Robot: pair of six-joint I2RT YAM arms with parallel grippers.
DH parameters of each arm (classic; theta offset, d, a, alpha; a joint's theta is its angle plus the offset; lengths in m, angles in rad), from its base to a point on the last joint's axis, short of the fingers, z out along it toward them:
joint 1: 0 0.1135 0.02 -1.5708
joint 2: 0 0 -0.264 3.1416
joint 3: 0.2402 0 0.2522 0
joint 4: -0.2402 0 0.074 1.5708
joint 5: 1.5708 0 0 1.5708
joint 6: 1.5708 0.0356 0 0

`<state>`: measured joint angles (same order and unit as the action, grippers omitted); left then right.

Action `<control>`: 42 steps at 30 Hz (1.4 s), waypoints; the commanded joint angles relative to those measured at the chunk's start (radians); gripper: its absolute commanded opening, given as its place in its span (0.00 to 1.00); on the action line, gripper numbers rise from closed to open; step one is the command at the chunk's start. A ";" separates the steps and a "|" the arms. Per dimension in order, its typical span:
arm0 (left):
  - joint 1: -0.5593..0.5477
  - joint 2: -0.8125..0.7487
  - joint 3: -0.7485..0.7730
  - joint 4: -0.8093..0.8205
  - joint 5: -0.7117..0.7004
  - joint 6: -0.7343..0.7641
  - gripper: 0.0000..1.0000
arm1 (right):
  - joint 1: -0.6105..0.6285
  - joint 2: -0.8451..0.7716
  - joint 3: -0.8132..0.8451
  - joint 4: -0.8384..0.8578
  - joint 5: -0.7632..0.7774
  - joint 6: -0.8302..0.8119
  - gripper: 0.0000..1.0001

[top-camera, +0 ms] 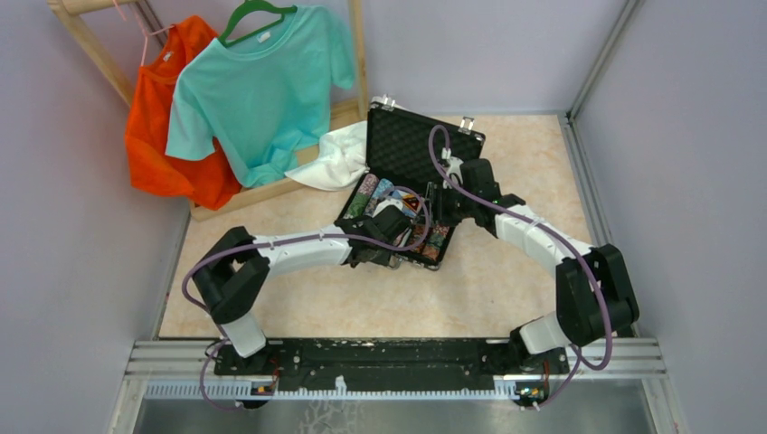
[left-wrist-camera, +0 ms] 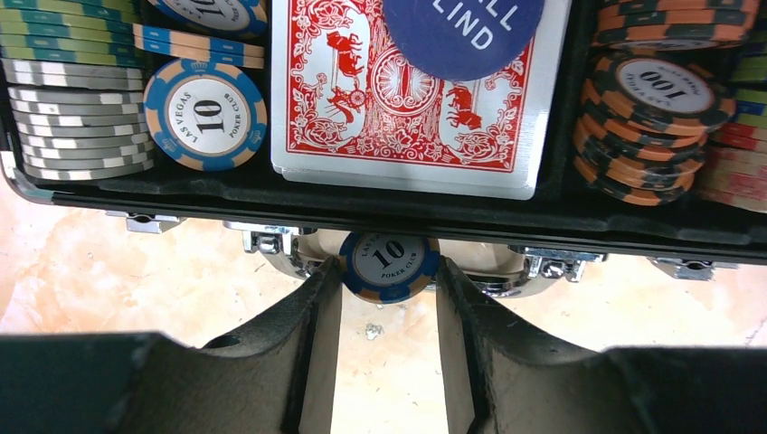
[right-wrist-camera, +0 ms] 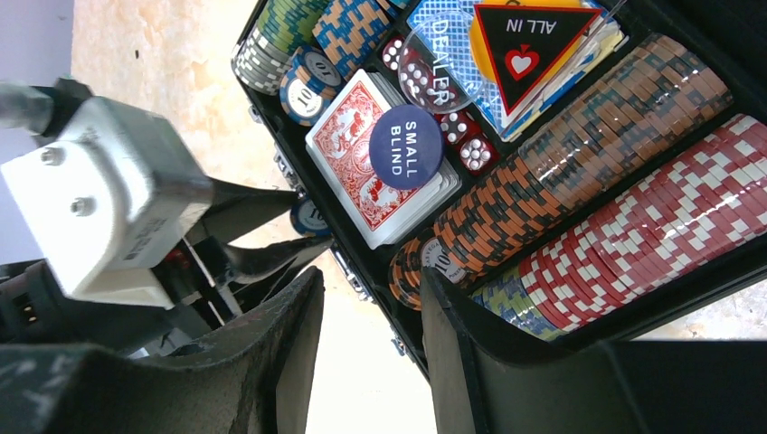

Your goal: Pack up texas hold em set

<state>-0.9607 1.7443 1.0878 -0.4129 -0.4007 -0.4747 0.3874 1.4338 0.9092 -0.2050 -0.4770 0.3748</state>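
**Blue 10 chip clamped at case front**

A blue 10 chip (left-wrist-camera: 389, 265) is pinched betw. the fingertips of the L tool (left-wrist-camera: 389, 277). It sits just outside the front wall of the case (top-camera: 402, 145), by the chrome fittings and above the worktop (top-camera: 506, 271).

The case lies open mid-worktop, lid upright at the back. Inside:
- a red deck (left-wrist-camera: 362, 117) w/ the SMALL BLIND button (right-wrist-camera: 405, 146) lying on it
- grey-white chips (left-wrist-camera: 81, 127) in rows left of the deck
- orange-black chips (right-wrist-camera: 561, 154) on its other side, then a red-white row (right-wrist-camera: 651, 235)
- red dice (right-wrist-camera: 475, 154), a clear DEALER button (right-wrist-camera: 434, 68) and an ALL IN marker (right-wrist-camera: 525, 50) further in

The R tool (right-wrist-camera: 371, 280) hangs over the case's right part, jaws apart, nothing betw. them.

A white cloth (top-camera: 339, 158) touches the case's back-left corner. Behind that, a teal T-shirt (top-camera: 262, 90) and an orange T-shirt (top-camera: 163, 136) hang on a wooden rack.
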 commanded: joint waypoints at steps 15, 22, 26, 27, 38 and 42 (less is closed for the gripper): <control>-0.007 -0.062 0.020 -0.036 -0.030 -0.002 0.45 | -0.012 0.006 0.006 0.043 -0.032 -0.006 0.44; -0.007 -0.134 0.027 -0.080 -0.036 0.015 0.46 | -0.012 0.020 0.011 0.054 -0.035 -0.005 0.44; -0.007 -0.168 0.028 -0.096 -0.046 0.025 0.46 | -0.012 0.028 0.012 0.062 -0.041 -0.002 0.44; -0.007 -0.173 0.030 -0.100 -0.048 0.024 0.46 | -0.012 0.029 0.013 0.062 -0.044 -0.001 0.44; 0.059 -0.150 0.079 -0.098 -0.061 0.088 0.47 | -0.012 0.038 0.025 0.061 -0.045 -0.002 0.44; 0.107 -0.138 0.087 -0.068 -0.046 0.112 0.47 | -0.011 0.047 0.026 0.063 -0.045 -0.005 0.44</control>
<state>-0.8925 1.5860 1.1397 -0.5034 -0.4450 -0.4049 0.3832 1.4662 0.9081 -0.1867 -0.5034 0.3767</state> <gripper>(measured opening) 0.466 0.441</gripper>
